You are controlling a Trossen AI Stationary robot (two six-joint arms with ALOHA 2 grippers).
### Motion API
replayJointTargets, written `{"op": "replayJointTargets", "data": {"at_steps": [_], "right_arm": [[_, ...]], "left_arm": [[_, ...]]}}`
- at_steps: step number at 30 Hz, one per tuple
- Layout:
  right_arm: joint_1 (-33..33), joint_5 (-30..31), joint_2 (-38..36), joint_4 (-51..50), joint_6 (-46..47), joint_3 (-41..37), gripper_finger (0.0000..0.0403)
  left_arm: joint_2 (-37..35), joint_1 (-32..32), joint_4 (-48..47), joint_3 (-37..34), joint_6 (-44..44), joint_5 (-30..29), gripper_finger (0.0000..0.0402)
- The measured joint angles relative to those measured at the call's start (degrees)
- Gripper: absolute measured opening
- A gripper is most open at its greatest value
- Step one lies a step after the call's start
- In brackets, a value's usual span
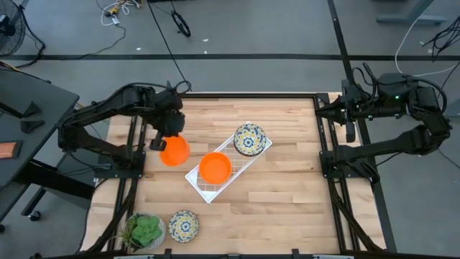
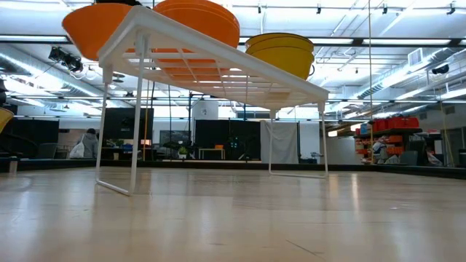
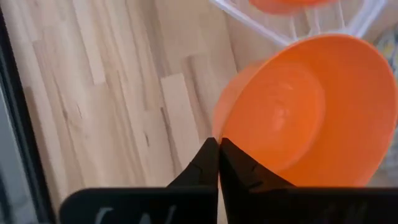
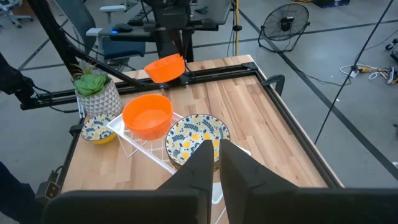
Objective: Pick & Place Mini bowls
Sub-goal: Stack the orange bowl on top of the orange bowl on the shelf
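Left of the white wire rack (image 1: 228, 164), you will find the left gripper (image 1: 159, 142) clamped on the rim of a plain orange mini bowl (image 1: 174, 151), which hangs tilted above the table (image 1: 287, 194), just clear of the rack's left end. On the rack itself sit a second orange bowl (image 1: 215, 167) at its near-left end and a floral bowl (image 1: 249, 139) at its far-right end; they are close together, and you cannot tell whether they touch. A further floral bowl (image 1: 184, 226) rests near the table's near-left corner, just beside a potted plant (image 1: 144, 231). Right of the rack, the wood lies bare to the table's right edge. Past that edge the right arm waits, its gripper (image 4: 212, 163) holding nothing, fingers close together with a slim gap.
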Motion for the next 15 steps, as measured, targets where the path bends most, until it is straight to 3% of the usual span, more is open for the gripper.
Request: {"op": "replayJointTargets", "data": {"at_steps": [6, 11, 15], "right_arm": [[0.0, 0.0, 0.0, 0.0, 0.0, 0.0, 0.0032], [0.0, 0.0, 0.0, 0.0, 0.0, 0.0, 0.0032], [0.0, 0.0, 0.0, 0.0, 0.0, 0.0, 0.0032]], "left_arm": [[3.0, 0.0, -0.6, 4.4, -14.6, 1.7, 0.0001], [6.6, 0.0, -1.1, 9.1, -30.5, 8.4, 0.0001], [9.7, -0.7, -0.9, 13.4, -35.8, 12.8, 0.0001]]}}
